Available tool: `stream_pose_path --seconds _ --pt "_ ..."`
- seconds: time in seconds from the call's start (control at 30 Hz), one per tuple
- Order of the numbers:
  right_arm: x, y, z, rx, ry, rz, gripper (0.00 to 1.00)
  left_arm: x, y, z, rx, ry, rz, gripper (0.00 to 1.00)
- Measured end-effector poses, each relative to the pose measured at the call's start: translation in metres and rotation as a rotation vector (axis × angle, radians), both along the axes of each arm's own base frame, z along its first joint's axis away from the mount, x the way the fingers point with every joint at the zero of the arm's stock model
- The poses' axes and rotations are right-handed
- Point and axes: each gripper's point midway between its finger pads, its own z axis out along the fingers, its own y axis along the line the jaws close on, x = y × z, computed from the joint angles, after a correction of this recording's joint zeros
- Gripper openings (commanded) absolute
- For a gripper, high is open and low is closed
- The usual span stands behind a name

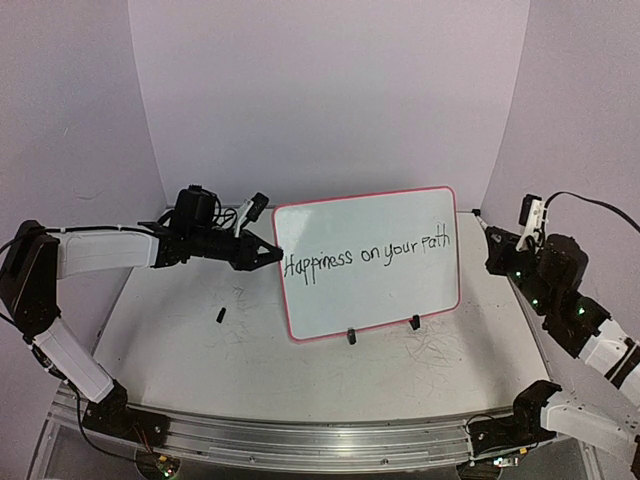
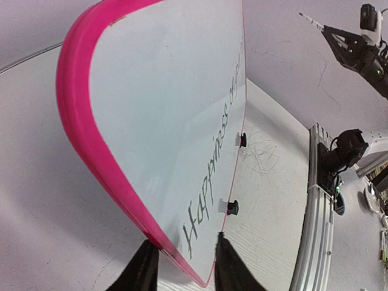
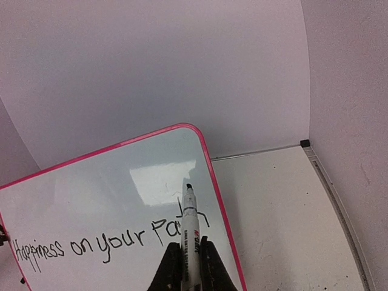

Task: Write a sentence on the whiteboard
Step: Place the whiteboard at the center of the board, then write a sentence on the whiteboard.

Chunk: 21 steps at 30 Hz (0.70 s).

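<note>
The whiteboard (image 1: 380, 305), pink-rimmed, stands upright on two black clip feet mid-table. The sentence (image 1: 368, 257) runs across it in black letters: "Happiness on your path". My left gripper (image 1: 275, 252) is at the board's left edge. In the left wrist view its fingers (image 2: 145, 267) stand apart on either side of the whiteboard (image 2: 163, 121) by the "H", open. My right gripper (image 1: 492, 237) hangs just past the board's right edge, shut on a white marker (image 3: 191, 227). The marker's black tip points at the whiteboard (image 3: 91, 194) and is apart from it.
A small black cap-like piece (image 1: 220, 315) lies on the table left of the board. Faint grey scribbles (image 1: 435, 350) mark the tabletop in front. White walls close the back and sides. A metal rail (image 1: 320, 440) runs along the near edge.
</note>
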Motion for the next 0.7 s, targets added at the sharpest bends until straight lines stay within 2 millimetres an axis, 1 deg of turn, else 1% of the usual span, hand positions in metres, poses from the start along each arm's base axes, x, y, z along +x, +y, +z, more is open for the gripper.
stream_pose_path --seconds 0.1,0.17,0.23,0.3,0.33,0.37,0.43,0.53,0.7 --pt "-0.001 0.003 -0.009 -0.029 0.032 0.021 0.00 0.001 0.003 0.004 0.010 -0.012 0.023 0.50" --pt "-0.002 0.005 -0.014 -0.044 0.051 0.034 0.00 -0.001 0.006 0.018 0.002 -0.043 0.038 0.55" --pt "-0.003 0.007 -0.017 -0.050 0.062 0.048 0.00 -0.003 0.010 0.037 -0.020 -0.086 0.052 0.58" --pt "-0.004 0.009 -0.019 -0.054 0.072 0.059 0.00 -0.007 0.015 0.058 -0.046 -0.129 0.070 0.68" --pt "-0.004 0.009 -0.021 -0.057 0.081 0.063 0.00 -0.009 0.017 0.067 -0.058 -0.141 0.079 0.71" --pt "-0.003 0.010 -0.024 -0.059 0.091 0.066 0.00 -0.011 0.020 0.074 -0.070 -0.150 0.090 0.72" --pt "-0.001 0.011 -0.031 -0.063 0.119 0.063 0.00 -0.014 0.025 0.082 -0.086 -0.156 0.115 0.72" --pt "0.004 0.012 -0.042 -0.066 0.149 0.055 0.00 -0.014 0.030 0.081 -0.096 -0.121 0.163 0.72" --pt "0.014 0.007 -0.060 -0.044 0.156 0.038 0.00 -0.011 0.037 0.064 -0.119 -0.001 0.257 0.74"
